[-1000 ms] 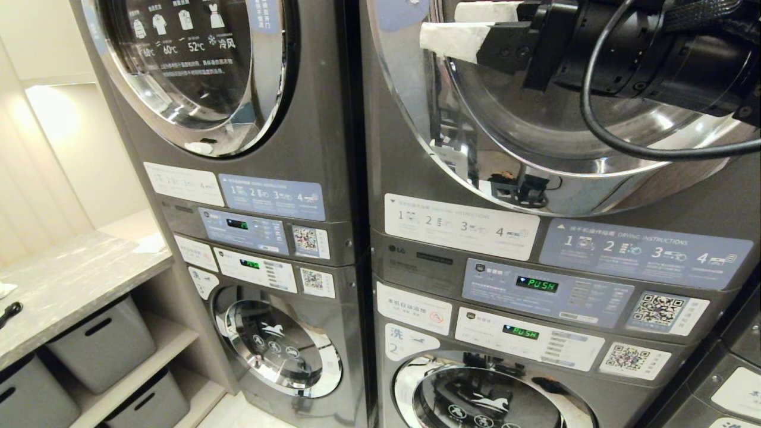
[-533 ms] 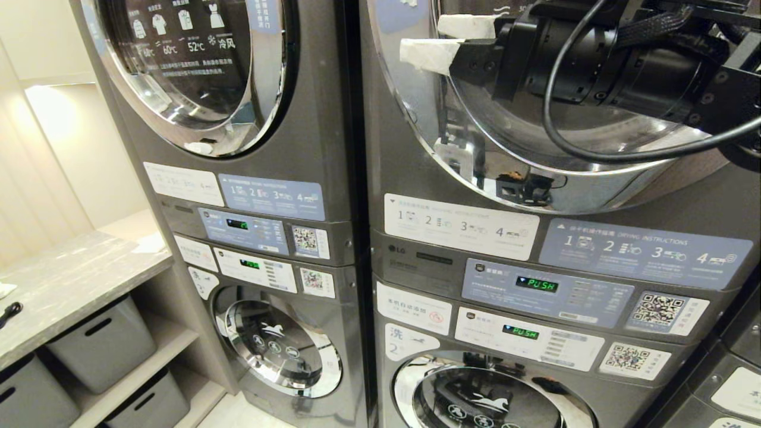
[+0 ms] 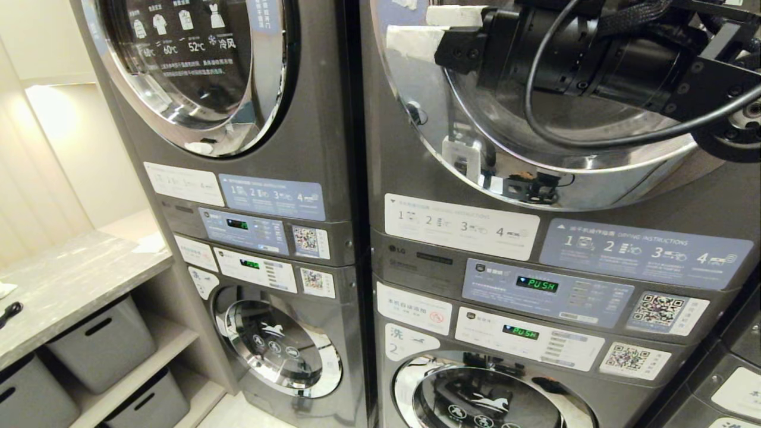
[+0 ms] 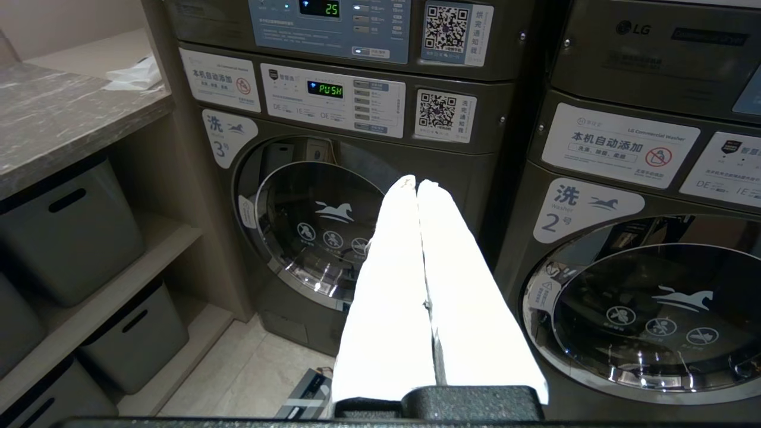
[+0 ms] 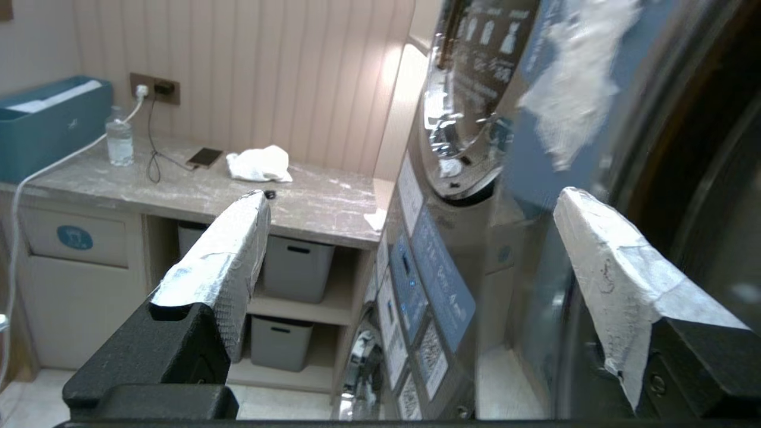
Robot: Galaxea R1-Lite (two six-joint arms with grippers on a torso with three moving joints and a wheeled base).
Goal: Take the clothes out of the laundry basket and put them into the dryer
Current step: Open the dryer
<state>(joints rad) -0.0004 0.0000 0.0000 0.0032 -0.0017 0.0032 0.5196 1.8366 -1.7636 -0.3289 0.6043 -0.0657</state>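
Head view shows the right gripper [image 3: 410,30] raised before the chrome-ringed door [image 3: 505,172] of the upper right dryer [image 3: 410,178], its jaws spread wide and holding nothing. Left wrist view shows the left gripper [image 4: 416,184] with jaws pressed together, empty, before a lower washer [image 4: 309,232]. Neither clothes nor laundry basket appear.

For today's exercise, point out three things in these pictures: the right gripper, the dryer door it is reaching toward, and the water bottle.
right gripper [image 3: 416,30], head view, between its white-taped tips
dryer door [image 3: 475,137], head view, chrome rim
water bottle [image 5: 119,139], right wrist view, clear body
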